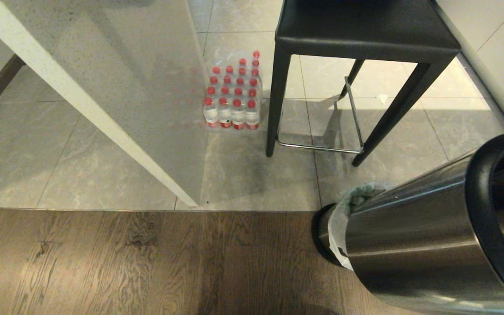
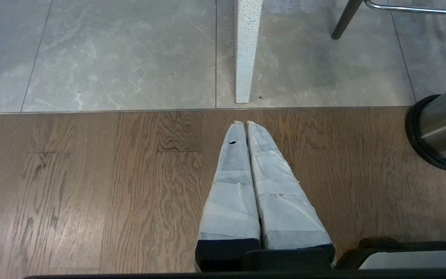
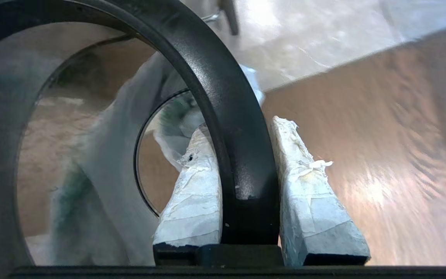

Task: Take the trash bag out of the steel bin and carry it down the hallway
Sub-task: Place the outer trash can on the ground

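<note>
Bin lifted by its rim, bag still caught at the far end

The right gripper (image 3: 242, 155) is clenched on the black rim of the bin (image 1: 414, 245), which hangs tilted over the wood floor (image 1: 125, 262) near its edge with the tiles (image 1: 37, 153); the bag (image 1: 344, 223) bunches at the bin's lower end. The left gripper (image 2: 246, 124) hovers over the wood with its fingers pressed together, grasping nothing. Risk: the narrow rim may slip or the bin swing, and the thin bag could snag. The bag's green print is unreadable.
</note>
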Motion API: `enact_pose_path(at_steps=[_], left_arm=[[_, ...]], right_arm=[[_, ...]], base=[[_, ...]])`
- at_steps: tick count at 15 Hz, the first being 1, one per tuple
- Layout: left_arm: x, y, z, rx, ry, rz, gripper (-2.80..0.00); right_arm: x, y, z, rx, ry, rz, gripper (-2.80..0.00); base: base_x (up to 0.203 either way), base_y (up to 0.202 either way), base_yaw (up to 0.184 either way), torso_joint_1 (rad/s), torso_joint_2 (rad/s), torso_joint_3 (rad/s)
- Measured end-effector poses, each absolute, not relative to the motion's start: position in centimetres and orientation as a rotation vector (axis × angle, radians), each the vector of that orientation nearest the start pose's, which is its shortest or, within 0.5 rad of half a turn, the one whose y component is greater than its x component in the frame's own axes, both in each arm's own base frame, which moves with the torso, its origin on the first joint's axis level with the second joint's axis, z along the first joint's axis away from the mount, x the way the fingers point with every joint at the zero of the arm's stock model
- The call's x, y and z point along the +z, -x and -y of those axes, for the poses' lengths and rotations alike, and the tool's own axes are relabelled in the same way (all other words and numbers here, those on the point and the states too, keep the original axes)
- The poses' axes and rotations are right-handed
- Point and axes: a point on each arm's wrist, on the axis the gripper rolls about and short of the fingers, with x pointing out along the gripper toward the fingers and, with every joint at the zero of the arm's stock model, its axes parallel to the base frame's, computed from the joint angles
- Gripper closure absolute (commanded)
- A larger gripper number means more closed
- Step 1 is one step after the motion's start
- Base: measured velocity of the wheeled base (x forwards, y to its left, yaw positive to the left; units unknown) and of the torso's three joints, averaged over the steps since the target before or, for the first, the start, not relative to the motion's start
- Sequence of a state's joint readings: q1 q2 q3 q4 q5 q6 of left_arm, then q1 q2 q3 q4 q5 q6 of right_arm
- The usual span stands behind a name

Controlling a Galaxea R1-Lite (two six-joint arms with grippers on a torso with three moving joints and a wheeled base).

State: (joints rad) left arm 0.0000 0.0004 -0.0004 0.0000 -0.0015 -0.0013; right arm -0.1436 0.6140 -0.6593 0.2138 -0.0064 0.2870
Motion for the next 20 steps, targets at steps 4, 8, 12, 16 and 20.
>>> enact_pose_path(at_steps=[4, 8, 12, 16, 20], left_arm=[[7.6, 2.3, 0.0, -0.002, 0.001, 0.000, 0.00], [7.6, 2.3, 0.0, -0.002, 0.001, 0.000, 0.00], [7.6, 2.3, 0.0, -0.001, 0.001, 0.000, 0.00], [7.6, 2.3, 0.0, -0.002, 0.001, 0.000, 0.00], [7.6, 2.3, 0.0, -0.002, 0.001, 0.000, 0.00]], right_arm=[[23.7, -1.1, 0.6, -0.373, -0.287, -0.102, 0.00], [24.4, -1.6, 1.0, -0.508, -0.315, -0.046, 0.00], [25.5, -3.9, 1.6, -0.593, -0.357, -0.043, 0.00], [26.8, -7.0, 3.6, -0.719, -0.389, -0.041, 0.00], [25.9, -10.1, 7.3, -0.838, -0.443, -0.120, 0.00]], base=[[0.000, 0.000, 0.000, 0.000, 0.00, 0.000], [0.000, 0.000, 0.000, 0.000, 0.00, 0.000], [0.000, 0.000, 0.000, 0.000, 0.00, 0.000], [0.000, 0.000, 0.000, 0.000, 0.00, 0.000], [0.000, 0.000, 0.000, 0.000, 0.00, 0.000]])
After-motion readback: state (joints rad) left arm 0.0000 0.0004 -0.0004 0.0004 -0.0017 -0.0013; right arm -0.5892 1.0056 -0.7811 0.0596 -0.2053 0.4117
